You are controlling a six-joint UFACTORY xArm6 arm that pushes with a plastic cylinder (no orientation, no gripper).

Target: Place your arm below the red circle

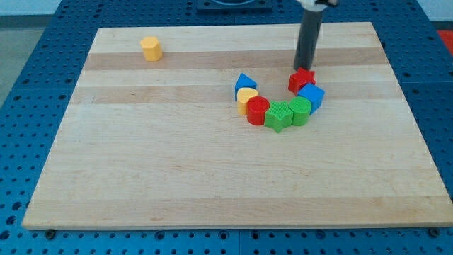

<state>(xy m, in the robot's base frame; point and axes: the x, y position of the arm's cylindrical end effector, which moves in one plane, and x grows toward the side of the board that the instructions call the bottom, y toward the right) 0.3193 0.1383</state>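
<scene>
The red circle (257, 110) is a short red cylinder near the board's middle, in a curved row of blocks. My tip (304, 69) is the lower end of a dark rod at the view's upper right. It stands above and to the right of the red circle, just above the red star (301, 80). The row runs from a blue triangle (245, 84) and a yellow heart (247, 98) through the red circle, a green star (279, 116) and a green cylinder (300, 110) to a blue cube (311, 95).
A yellow hexagon block (151, 48) stands alone at the view's upper left. The wooden board (141, 170) lies on a blue perforated table (28, 85).
</scene>
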